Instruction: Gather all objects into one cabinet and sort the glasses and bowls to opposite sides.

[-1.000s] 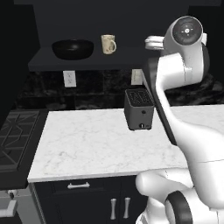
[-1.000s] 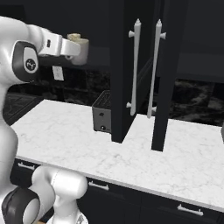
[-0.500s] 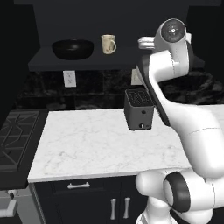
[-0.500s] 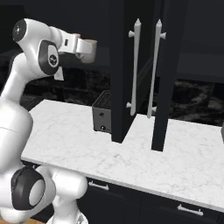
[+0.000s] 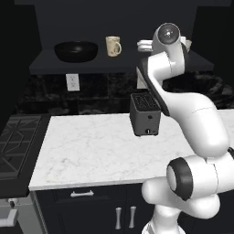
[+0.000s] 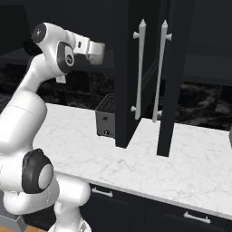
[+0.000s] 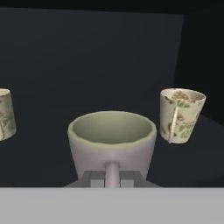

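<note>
Three mugs in the hand view: the nearest mug [image 7: 112,142] sits dead centre, handle toward the camera at six o'clock, right at the gripper [image 7: 112,178]. The jaws are clamped on it, not merely beside it. A second mug [image 7: 180,115] stands at three o'clock, a third mug [image 7: 6,114] at nine. From the left base, the black bowl [image 5: 76,51] and a cream mug [image 5: 113,45] rest on the dark shelf [image 5: 82,66], bowl at the mug's nine o'clock, toaster [image 5: 145,114] below.
</note>
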